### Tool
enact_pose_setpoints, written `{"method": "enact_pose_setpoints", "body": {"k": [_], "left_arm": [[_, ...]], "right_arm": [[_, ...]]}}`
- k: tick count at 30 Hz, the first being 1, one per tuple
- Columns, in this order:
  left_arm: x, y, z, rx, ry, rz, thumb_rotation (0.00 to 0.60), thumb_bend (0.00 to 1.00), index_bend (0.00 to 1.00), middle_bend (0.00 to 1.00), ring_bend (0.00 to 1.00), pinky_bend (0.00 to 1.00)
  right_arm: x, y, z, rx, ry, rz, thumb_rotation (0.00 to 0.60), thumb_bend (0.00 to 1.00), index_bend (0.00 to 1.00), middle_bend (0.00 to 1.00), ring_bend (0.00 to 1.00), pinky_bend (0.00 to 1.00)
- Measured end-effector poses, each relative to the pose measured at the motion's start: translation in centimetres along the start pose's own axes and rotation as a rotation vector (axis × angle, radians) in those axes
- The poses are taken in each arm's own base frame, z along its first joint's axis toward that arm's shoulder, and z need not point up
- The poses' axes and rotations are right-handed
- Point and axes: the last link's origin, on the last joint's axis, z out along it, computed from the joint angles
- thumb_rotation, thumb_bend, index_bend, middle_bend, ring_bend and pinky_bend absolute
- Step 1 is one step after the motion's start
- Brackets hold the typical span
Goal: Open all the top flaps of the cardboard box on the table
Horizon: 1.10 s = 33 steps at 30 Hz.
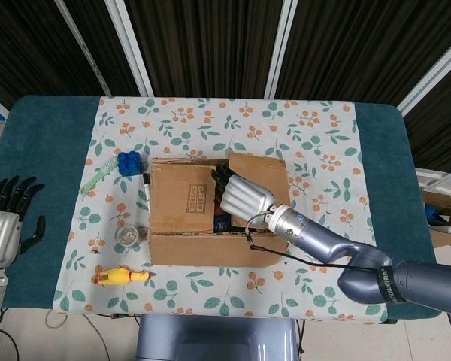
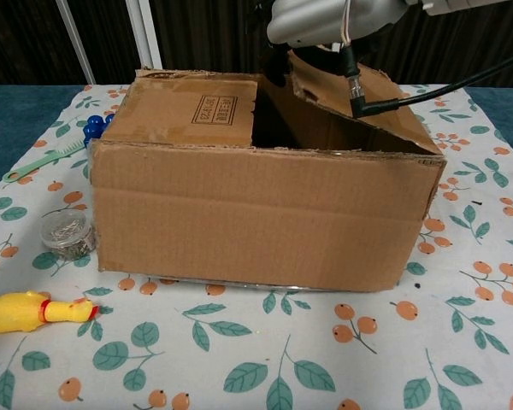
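Cardboard box (image 1: 210,222) sits mid-table on the floral cloth (image 1: 316,150). Right hand (image 1: 244,197) is over the box top, fingers hooked under the inner edge of the right top flap (image 2: 359,94), gripping it; flap is tilted up, raised at the finger side and sloping down toward the box's right wall. Chest view shows the same hand (image 2: 321,17) at the top of the frame above the lifted flap, cable hanging off the wrist. Left top flap (image 2: 197,107), on the far side of the fingers, lies flat and closed, printed label up. Dark gap open between the two flaps just below the fingertips.

Left hand (image 1: 6,222) is well apart from the box at the table's left edge, over the teal cover, fingers spread, holding nothing.

Beyond the closed flap from the right fingers: blue block (image 1: 128,163), green comb (image 1: 98,179), black marker (image 1: 146,186) just beside the box wall, small round clear tub, yellow rubber chicken (image 1: 119,276) near the front corner.
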Motion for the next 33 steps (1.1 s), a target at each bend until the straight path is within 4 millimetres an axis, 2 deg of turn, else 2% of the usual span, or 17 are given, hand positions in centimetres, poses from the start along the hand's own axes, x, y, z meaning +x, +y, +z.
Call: {"method": "enact_pose_setpoints", "body": {"k": [14, 33], "left_arm": [[-0.2, 0.4, 0.1, -0.005, -0.003, 0.005, 0.600, 0.50, 0.17, 0.12, 0.00, 0.00], [0.0, 0.8, 0.1, -0.013, -0.003, 0.005, 0.600, 0.50, 0.17, 0.12, 0.00, 0.00]], "right_arm": [[1.7, 3.1, -2.2, -0.074, -0.017, -0.079, 0.600, 1.00, 0.39, 0.38, 0.09, 0.19], [1.9, 6.1, -4.9, -0.146, -0.079, -0.124, 0.600, 1.00, 0.39, 0.38, 0.09, 0.19]]}}
